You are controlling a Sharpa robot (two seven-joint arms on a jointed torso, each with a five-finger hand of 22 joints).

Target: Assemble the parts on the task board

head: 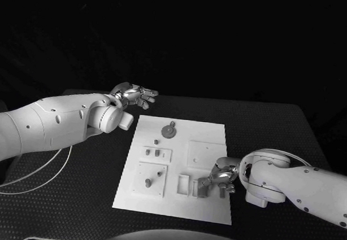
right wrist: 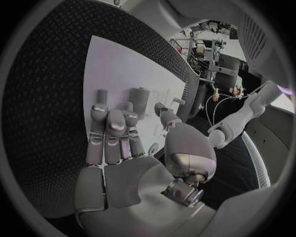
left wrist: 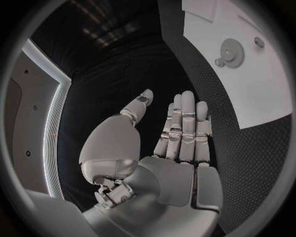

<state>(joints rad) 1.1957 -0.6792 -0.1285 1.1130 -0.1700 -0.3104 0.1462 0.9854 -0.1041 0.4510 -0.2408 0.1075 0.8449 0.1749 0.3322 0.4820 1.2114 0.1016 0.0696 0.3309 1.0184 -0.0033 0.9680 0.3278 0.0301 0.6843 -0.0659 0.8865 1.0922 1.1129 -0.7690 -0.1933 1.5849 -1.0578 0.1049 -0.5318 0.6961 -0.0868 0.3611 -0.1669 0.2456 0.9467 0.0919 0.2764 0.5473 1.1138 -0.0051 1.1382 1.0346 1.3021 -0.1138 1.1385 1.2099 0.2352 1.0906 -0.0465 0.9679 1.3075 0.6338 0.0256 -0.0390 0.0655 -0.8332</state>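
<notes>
The white task board (head: 175,202) lies in the middle of the table. A round gear (head: 168,131) and a small peg (head: 172,123) sit near its far edge, and the left wrist view shows the same gear (left wrist: 232,50) on the board (left wrist: 265,94). Small grey parts (head: 150,151) stand mid-board, with two pegs (head: 147,182) on a raised square. My right hand (head: 221,178) hovers low over the board's near right part, fingers bent, thumb apart, beside an upright part (head: 202,189). My left hand (head: 135,95) is lifted off the board's far left corner, fingers spread, holding nothing.
A long slot piece (head: 184,184) lies just left of the right hand's fingers. A flat square plate (head: 205,154) sits beyond that hand. Black textured table (head: 279,135) surrounds the board on all sides. A white cable (head: 50,171) hangs under my left arm.
</notes>
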